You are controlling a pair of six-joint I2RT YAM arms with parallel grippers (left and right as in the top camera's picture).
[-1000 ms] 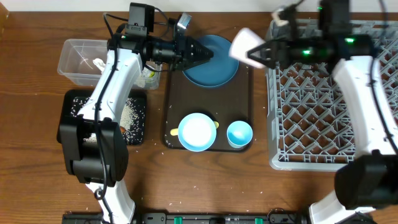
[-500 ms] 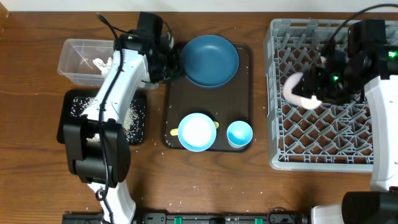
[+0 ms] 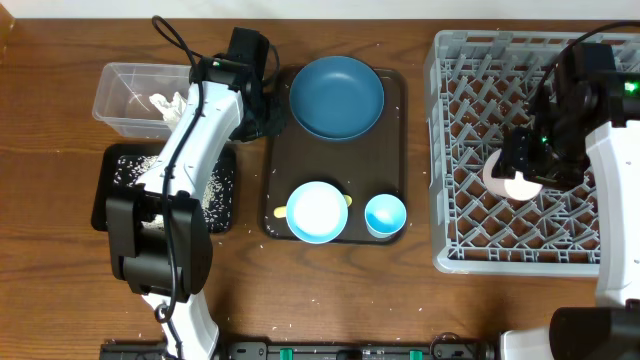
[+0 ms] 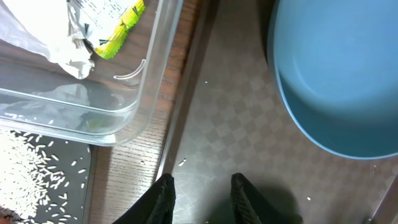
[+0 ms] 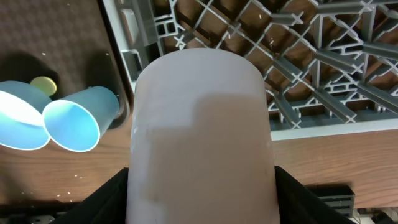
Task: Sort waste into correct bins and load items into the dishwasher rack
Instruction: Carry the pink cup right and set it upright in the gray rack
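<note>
My right gripper (image 3: 520, 172) is shut on the pinkish-white cup (image 3: 506, 180), held over the middle of the grey dishwasher rack (image 3: 480, 250). In the right wrist view the cup (image 5: 202, 137) fills the space between both fingers. My left gripper (image 3: 268, 120) hovers open over the left edge of the brown tray, its fingers (image 4: 163, 199) apart with nothing between them. The dark-blue plate (image 3: 337, 96) lies just to its right. The light-blue bowl (image 3: 318, 212), the small light-blue cup (image 3: 385, 216) and the pale yellow spoon (image 3: 279, 212) rest at the tray's front.
The clear tub (image 3: 125, 95) at the back left holds tissue (image 3: 160, 102) and a yellow-green wrapper (image 4: 118, 22). In front of it, the black tray (image 3: 120, 185) carries scattered rice (image 3: 212, 185). The brown serving tray (image 3: 400, 150) sits between the bins and the rack.
The right arm carried the pinkish-white cup from the rack's left edge to over its middle and lowered it. The left gripper drew back from the plate to the tray's left edge.
</note>
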